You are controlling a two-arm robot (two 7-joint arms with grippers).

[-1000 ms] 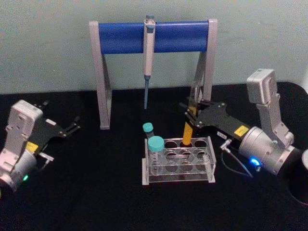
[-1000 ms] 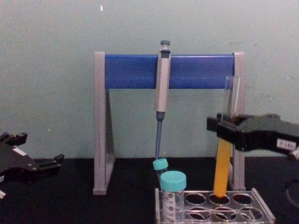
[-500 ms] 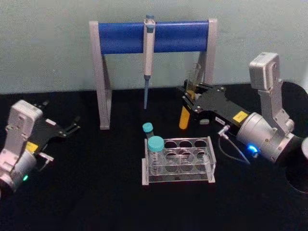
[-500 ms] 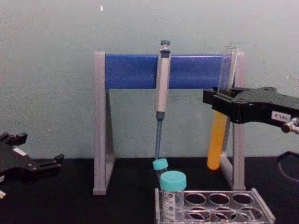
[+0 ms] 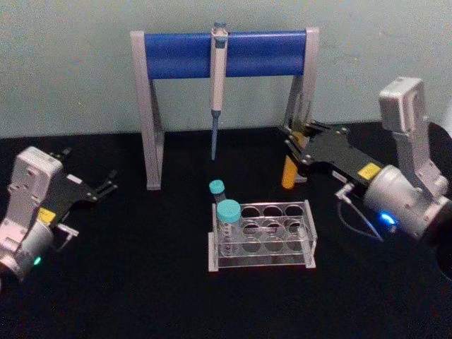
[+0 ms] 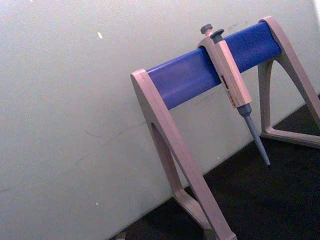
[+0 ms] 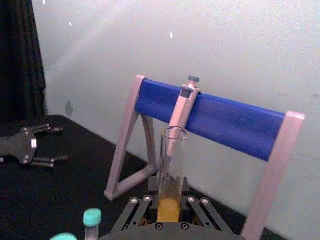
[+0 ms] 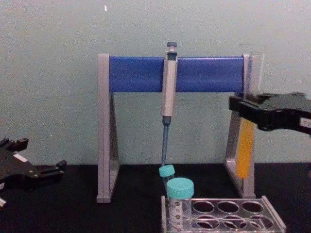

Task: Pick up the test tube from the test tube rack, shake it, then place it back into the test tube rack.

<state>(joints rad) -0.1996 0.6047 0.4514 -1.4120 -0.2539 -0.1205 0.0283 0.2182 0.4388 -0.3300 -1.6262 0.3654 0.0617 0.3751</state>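
One test tube (image 5: pixel 289 174) tight in right gripper (image 5: pixel 294 150) jaws; left gripper (image 5: pixel 90 168) jaws apart.

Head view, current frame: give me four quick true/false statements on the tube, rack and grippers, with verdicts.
1. The right gripper holds the test tube clear of the test tube rack. True.
2. The test tube wears a teal cap. False: its top is open; the teal caps sit on two shorter tubes at the rack's left end.
3. The left gripper grips the pipette. False: the left gripper is open, far left, and the pipette hangs from the stand.
4. Orange liquid fills the test tube's lower part. True.
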